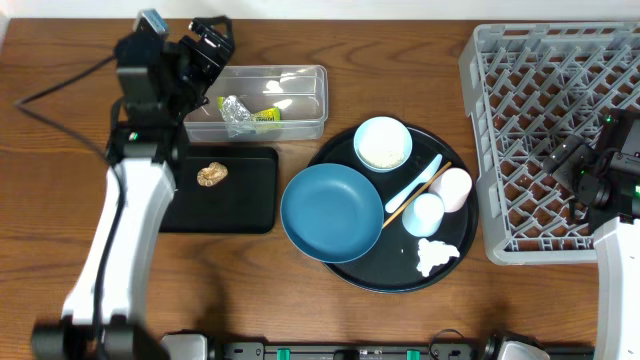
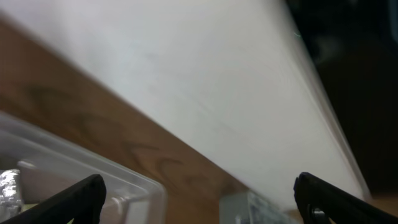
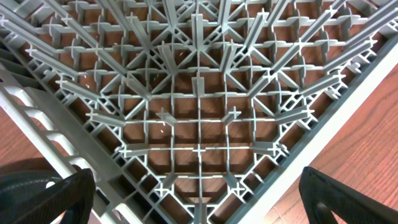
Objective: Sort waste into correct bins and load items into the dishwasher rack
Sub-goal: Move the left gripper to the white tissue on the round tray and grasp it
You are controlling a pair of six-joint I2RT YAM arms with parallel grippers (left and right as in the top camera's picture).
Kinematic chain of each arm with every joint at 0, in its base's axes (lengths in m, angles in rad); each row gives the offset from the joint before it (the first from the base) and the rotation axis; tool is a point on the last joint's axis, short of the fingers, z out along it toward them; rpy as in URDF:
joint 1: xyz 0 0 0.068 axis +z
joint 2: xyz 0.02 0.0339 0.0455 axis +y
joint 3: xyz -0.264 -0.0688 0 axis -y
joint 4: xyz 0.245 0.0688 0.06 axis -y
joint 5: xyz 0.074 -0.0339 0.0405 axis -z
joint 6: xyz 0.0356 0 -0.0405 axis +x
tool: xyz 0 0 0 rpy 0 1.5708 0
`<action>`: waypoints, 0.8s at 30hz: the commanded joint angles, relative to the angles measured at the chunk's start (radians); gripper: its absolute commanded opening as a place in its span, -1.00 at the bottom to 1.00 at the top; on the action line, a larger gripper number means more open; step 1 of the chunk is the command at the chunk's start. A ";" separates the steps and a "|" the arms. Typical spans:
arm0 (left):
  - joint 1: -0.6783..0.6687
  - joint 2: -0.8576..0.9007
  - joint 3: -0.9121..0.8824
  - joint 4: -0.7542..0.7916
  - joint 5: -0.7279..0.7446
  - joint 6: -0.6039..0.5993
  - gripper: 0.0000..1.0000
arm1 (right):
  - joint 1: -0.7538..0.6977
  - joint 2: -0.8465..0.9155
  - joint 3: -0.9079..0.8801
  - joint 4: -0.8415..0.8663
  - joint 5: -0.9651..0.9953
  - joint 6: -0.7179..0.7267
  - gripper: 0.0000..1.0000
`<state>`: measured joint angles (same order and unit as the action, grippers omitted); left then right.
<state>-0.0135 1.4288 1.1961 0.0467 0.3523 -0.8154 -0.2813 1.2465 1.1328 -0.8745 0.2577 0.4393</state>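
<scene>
**A:** How does the left gripper (image 2: 200, 186) stand?

**B:** Fingers spread wide, nothing between them. It hangs above the left end of the tub (image 1: 300, 75). The tub holds the foil wad (image 1: 235, 113) and the wrapper (image 1: 266, 117). The lump (image 1: 211, 174) lies on the tray (image 1: 250, 205). We read this as dry waste kept apart from food waste.

**A:** And the right gripper (image 3: 198, 186)?

**B:** Also open and empty, over a corner of the rack (image 3: 199, 118). We judge it is parked there, clear of the left arm's work.

**A:** What do we have left to handle?

**B:** On the round tray (image 1: 370, 278): a white wad (image 1: 435, 257), plate (image 1: 330, 212), bowl (image 1: 383, 143), knife (image 1: 415, 183), stick (image 1: 412, 200) and two cups (image 1: 453, 187). We cannot tell whether the bowl holds rice. We see nothing loaded in the rack.
</scene>
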 commanded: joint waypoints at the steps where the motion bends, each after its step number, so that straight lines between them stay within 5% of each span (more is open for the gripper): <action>1: -0.063 -0.106 0.001 -0.054 0.096 0.319 0.96 | -0.006 0.000 0.016 -0.001 0.003 -0.007 0.99; 9: -0.325 -0.208 0.001 -0.383 0.160 0.697 0.96 | -0.006 0.000 0.016 -0.001 0.003 -0.007 0.98; 19: -0.602 -0.125 0.001 -0.676 0.163 0.726 0.96 | -0.006 0.000 0.016 -0.001 0.003 -0.007 0.98; 24: -0.746 -0.034 0.001 -0.770 0.027 0.732 0.96 | -0.006 0.000 0.016 -0.001 0.003 -0.007 0.99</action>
<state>-0.6914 1.3445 1.1954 -0.7021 0.4706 -0.1074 -0.2813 1.2465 1.1336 -0.8749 0.2577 0.4393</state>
